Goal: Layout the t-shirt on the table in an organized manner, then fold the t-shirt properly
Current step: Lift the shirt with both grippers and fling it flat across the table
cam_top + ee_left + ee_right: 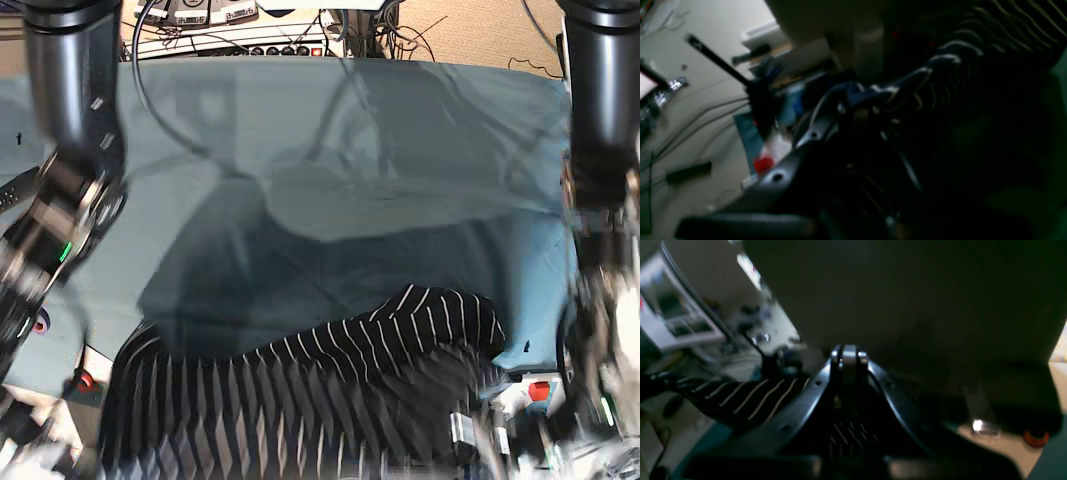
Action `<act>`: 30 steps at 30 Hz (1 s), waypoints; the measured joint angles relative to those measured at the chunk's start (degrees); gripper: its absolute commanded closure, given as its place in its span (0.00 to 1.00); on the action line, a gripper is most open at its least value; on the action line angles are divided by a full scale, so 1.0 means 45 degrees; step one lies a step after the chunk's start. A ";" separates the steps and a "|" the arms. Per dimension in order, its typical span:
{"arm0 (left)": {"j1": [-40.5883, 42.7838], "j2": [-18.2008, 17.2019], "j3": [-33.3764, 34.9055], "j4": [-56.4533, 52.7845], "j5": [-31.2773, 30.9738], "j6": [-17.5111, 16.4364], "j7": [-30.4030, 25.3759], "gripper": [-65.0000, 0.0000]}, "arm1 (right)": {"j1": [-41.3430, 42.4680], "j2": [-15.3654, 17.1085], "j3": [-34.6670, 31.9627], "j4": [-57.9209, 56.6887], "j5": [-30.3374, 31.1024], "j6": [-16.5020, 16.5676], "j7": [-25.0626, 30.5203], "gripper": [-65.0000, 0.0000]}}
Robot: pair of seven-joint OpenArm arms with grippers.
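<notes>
The teal-covered counter [330, 130] is bare across its far half. The striped t-shirt [300, 390] hangs bunched and blurred over the near edge, stretched between both arms. The left hand [853, 106] is clenched on a fold of the t-shirt [900, 88]. The right hand [848, 356] is pinched together with striped t-shirt [846, 436] cloth between its fingers.

The dark navy, white-striped fabric t-shirt [300, 385] hangs bunched in the air between the two grippers, over the near edge of the wide teal cloth-covered desk [330, 150], spreading from the near left corner to right of centre. The desk's far half lies bare behind it. One arm stands at each side edge, the t-shirt between them. A small black clip [524, 347] sits just right of the t-shirt.
</notes>
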 measured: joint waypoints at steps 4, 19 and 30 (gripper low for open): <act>0.2239 0.0068 -0.0107 0.1520 0.0214 0.0073 0.0165 1.00 | -0.2448 0.0019 0.0010 0.1326 0.0170 -0.0034 -0.0087 1.00; 1.0520 0.0107 -0.3657 0.6203 0.0024 0.0053 0.0097 1.00 | -1.0210 -0.0044 0.0933 0.6008 0.1880 0.0534 -0.0733 1.00; 1.6364 0.0408 -0.6193 1.0588 0.0219 -0.0015 0.0083 1.00 | -1.5562 -0.0719 0.5105 0.7820 0.4862 0.1574 -0.1894 1.00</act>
